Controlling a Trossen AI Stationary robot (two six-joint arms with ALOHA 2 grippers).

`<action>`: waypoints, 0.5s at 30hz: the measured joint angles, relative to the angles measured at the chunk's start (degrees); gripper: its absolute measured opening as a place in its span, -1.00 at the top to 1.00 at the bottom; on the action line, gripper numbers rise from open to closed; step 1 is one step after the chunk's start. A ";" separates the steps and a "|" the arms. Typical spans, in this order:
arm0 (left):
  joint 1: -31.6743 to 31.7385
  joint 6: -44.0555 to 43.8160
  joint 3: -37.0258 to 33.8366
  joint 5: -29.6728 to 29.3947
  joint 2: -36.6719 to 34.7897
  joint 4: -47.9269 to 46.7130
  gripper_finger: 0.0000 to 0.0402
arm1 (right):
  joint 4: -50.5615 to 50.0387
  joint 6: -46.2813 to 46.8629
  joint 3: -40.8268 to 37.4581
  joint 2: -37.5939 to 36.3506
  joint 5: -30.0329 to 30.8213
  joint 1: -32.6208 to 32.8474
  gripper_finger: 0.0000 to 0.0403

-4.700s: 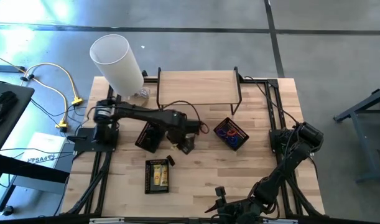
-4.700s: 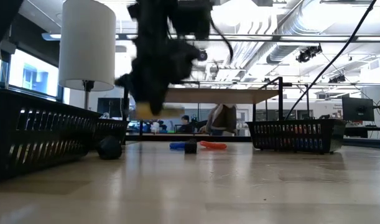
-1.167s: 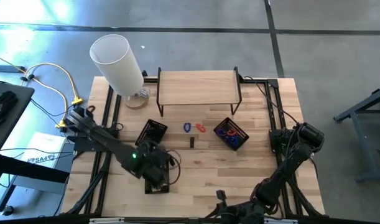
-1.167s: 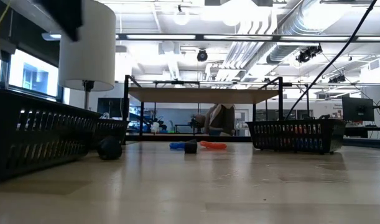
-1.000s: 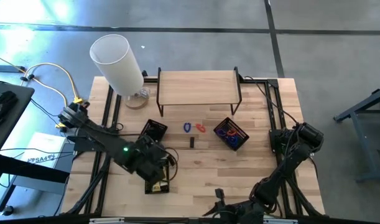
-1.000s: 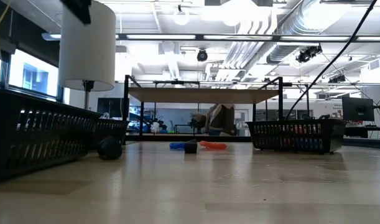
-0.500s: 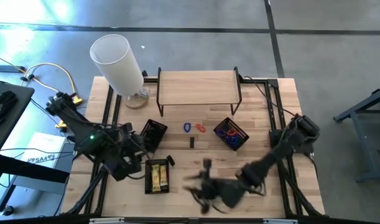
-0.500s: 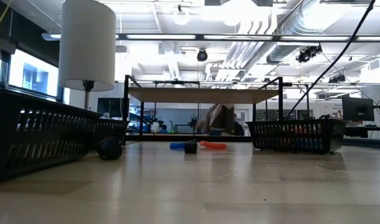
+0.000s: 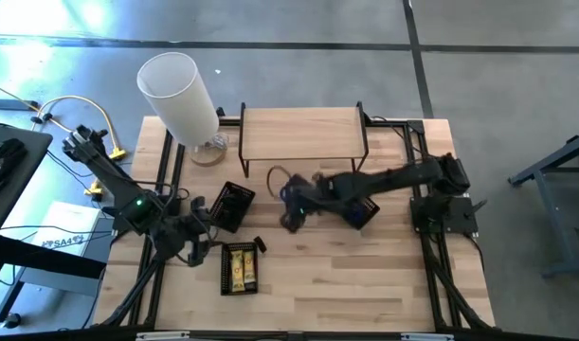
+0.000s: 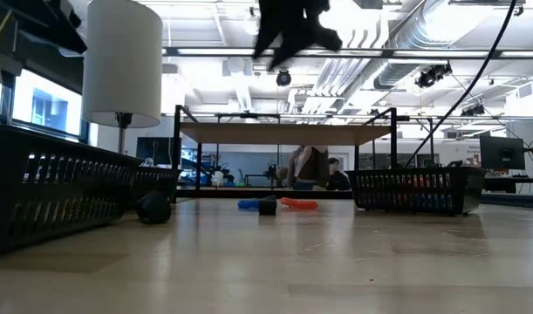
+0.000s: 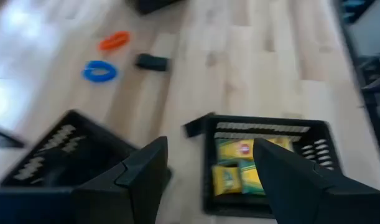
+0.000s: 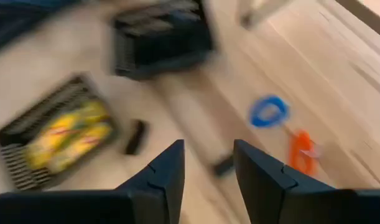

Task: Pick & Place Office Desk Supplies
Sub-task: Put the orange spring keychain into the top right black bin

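Hanging high over the wooden table point(image 9: 365, 275) on a long outstretched arm: the right gripper point(image 12: 208, 149), fingers standing moderately apart and gripping nothing. Standing well apart from it, at the table's far left corner, a big white cylinder point(image 9: 178, 90); sitting much closer, just beyond it, a low wooden shelf point(image 9: 303, 128).

Hovering near the table's left edge: the left gripper point(image 11: 211, 149), fingers spreading wide, also carrying nothing. Lying right ahead of its fingertips, a black basket point(image 11: 264, 123) holding yellow packets point(image 11: 236, 168). Sitting beside that gripper, and between the two grippers, a black basket point(image 9: 234, 204) with black things in it.

Lying loose on the bare wood below the right gripper, a blue band point(image 12: 268, 111) with an orange band point(image 12: 300, 149) just beside it, not touching. Resting near both bands, closer to the right fingertips, a small black piece point(image 12: 224, 165). Lying farther toward the left gripper, close by a corner of the packet basket, a black clip point(image 12: 135, 135).
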 joint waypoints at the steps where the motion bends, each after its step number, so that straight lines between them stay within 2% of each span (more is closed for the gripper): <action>1: -0.03 0.87 -1.80 0.48 -0.63 2.67 -0.13 | -1.44 1.00 -0.25 0.14 -0.53 -1.50 0.35; 8: -0.05 1.50 -10.35 4.05 -1.45 14.53 -0.13 | -2.45 5.08 -5.82 0.12 -11.45 -9.28 0.05; 12: -0.05 3.63 -13.40 8.10 -1.45 22.63 -0.13 | -1.97 6.27 -9.70 0.12 -11.80 -11.26 -0.15; 15: -0.05 7.29 -14.62 10.64 -1.45 26.37 -0.13 | 0.39 5.34 -11.83 0.14 -9.02 -12.18 -0.22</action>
